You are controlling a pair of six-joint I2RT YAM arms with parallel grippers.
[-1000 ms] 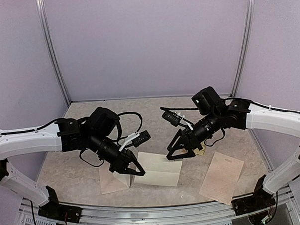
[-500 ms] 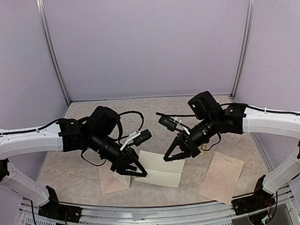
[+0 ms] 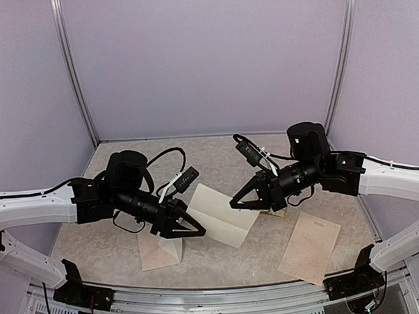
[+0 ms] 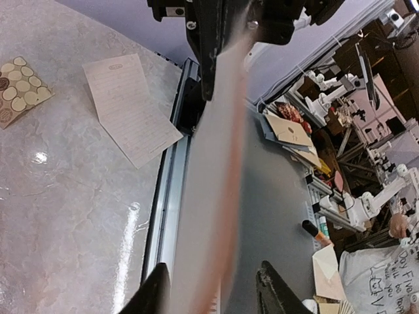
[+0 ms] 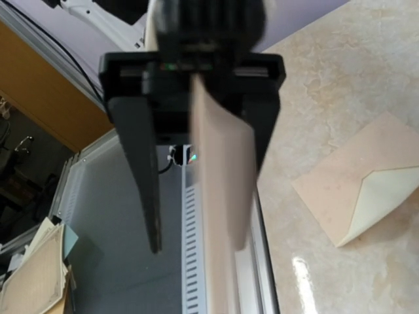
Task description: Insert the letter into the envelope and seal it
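The letter [image 3: 222, 213], a folded white sheet, hangs tilted above the table with my right gripper [image 3: 234, 202] shut on its right edge. In the left wrist view it is a blurred edge-on strip [image 4: 216, 196] running up to the right gripper [image 4: 210, 88]. My left gripper [image 3: 197, 232] stands open at the sheet's left end, and the sheet passes between its fingertips [image 4: 155, 293] without being pinched. The cream-pink envelope [image 3: 155, 255] lies on the table below my left gripper, with its flap raised. The right wrist view shows it flat, flap open [image 5: 334, 190].
A second sheet with handwritten lines [image 3: 311, 246] lies at the front right of the table. A tan sticker sheet [image 4: 19, 82] sits under my right arm. The metal rail [image 3: 202, 296] marks the table's near edge, and purple walls close in the sides and back.
My left gripper has opened and let go of the letter. My right gripper has shut on its other edge and raised it into a tilt. Both arms have drawn back a little.
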